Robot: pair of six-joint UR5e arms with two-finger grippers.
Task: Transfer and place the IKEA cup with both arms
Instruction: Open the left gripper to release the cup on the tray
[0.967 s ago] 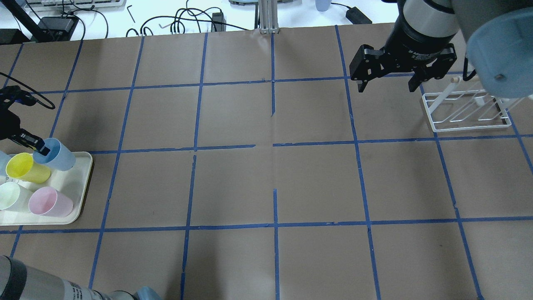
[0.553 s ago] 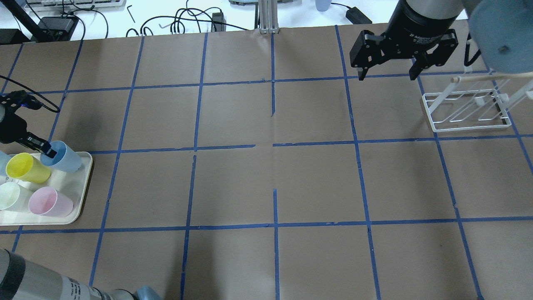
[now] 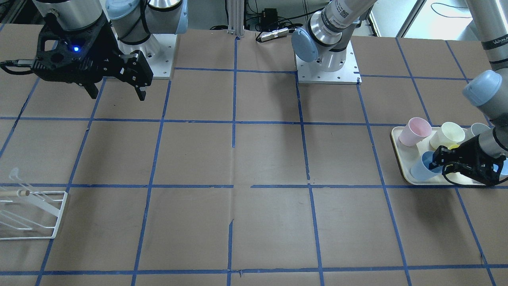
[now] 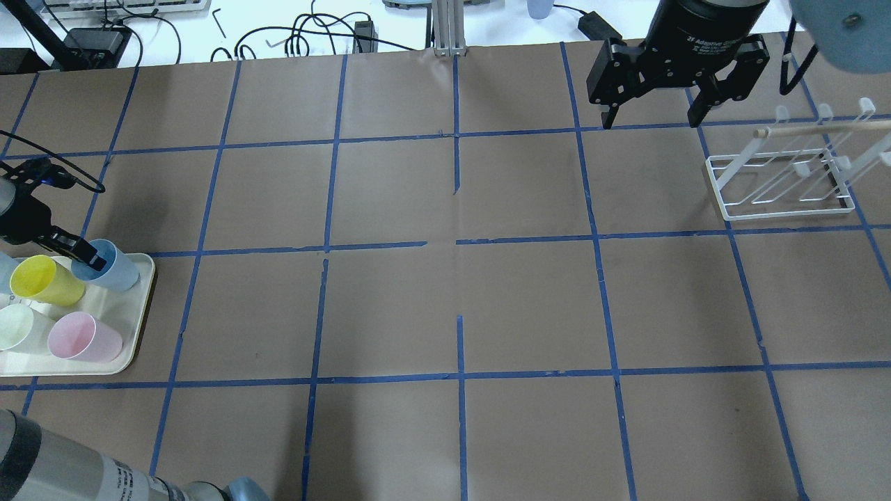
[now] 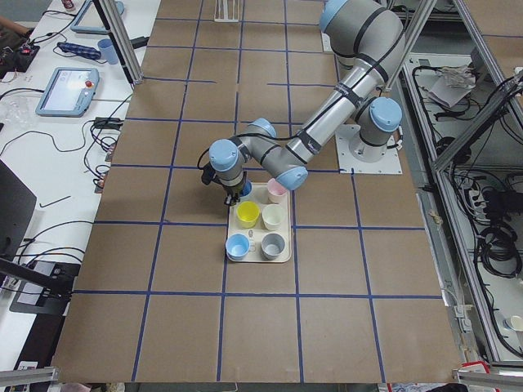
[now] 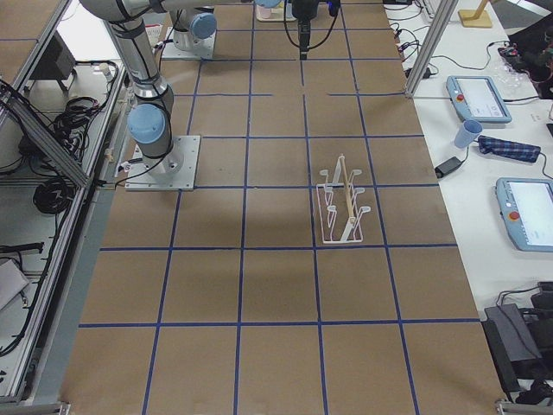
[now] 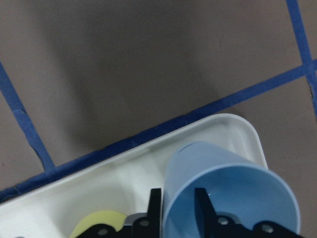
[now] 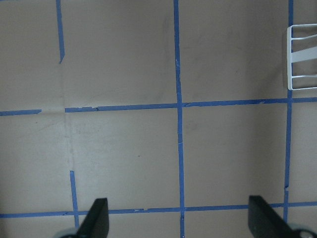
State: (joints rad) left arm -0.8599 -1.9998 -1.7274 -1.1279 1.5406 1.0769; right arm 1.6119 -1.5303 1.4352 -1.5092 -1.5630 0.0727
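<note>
The pale sky-blue IKEA cup (image 4: 115, 268) is at the far corner of the cream tray (image 4: 125, 351), tilted with its mouth toward my left gripper. My left gripper (image 4: 83, 254) is opening at its rim, one finger inside and one outside, as the left wrist view (image 7: 177, 198) shows on the cup (image 7: 228, 188). In the front view the cup (image 3: 420, 169) and left gripper (image 3: 438, 158) sit at the tray's near edge. I cannot tell whether the cup's base touches the tray. My right gripper (image 4: 651, 124) is open and empty, high over the far right of the table (image 3: 118, 96).
The tray also holds a yellow cup (image 4: 42, 280), a pink cup (image 4: 80, 336), a pale cream cup (image 4: 17, 327), a grey cup (image 3: 476, 129) and a second blue cup (image 5: 237, 245). A white wire rack (image 4: 779, 202) with a wooden rod stands at the right.
My left gripper and the blue cup have moved lower at the tray's corner. My right gripper has moved toward the far edge, away from the rack.
</note>
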